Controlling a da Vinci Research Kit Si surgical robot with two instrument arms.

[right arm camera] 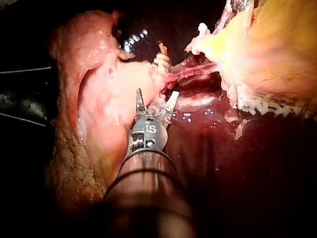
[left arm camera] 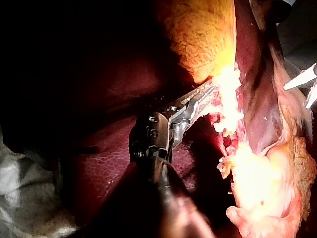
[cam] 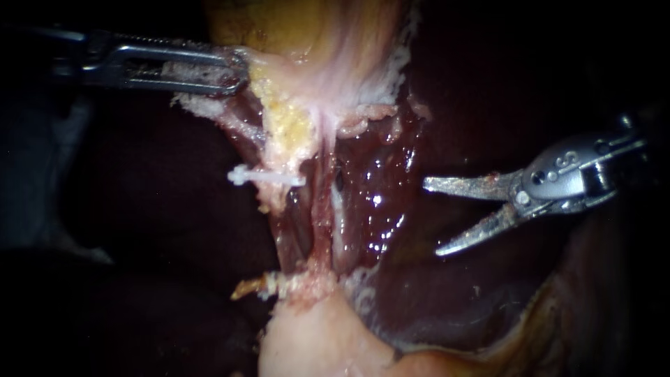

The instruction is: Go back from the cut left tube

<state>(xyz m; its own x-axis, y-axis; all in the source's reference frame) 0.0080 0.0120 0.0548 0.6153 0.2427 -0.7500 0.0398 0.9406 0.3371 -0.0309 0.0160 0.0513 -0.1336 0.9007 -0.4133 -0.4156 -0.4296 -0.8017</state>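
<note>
My left instrument (cam: pixel 227 70) comes in from the upper left, its jaws shut on the pale edge of the gallbladder (cam: pixel 307 42) and holding it up; the left wrist view shows the same grip (left arm camera: pixel 203 96). A white clip (cam: pixel 265 178) sits across the left tube (cam: pixel 287 230); more clips (cam: pixel 258 285) lie lower down. The right tube (cam: pixel 342 234) runs beside it. My right instrument (cam: pixel 433 217) hangs to the right of both tubes over the liver (cam: pixel 398 293), its two blades open and empty. In the right wrist view its blades (right arm camera: pixel 156 99) stand short of the clipped tube (right arm camera: pixel 190 74).
Pale fatty tissue (cam: pixel 314 342) fills the lower middle of the endoscope view. Wet dark liver surface (cam: pixel 380 202) lies between the tubes and my right instrument. In the left wrist view my right instrument's blade tips (left arm camera: pixel 302 82) show beyond the tissue.
</note>
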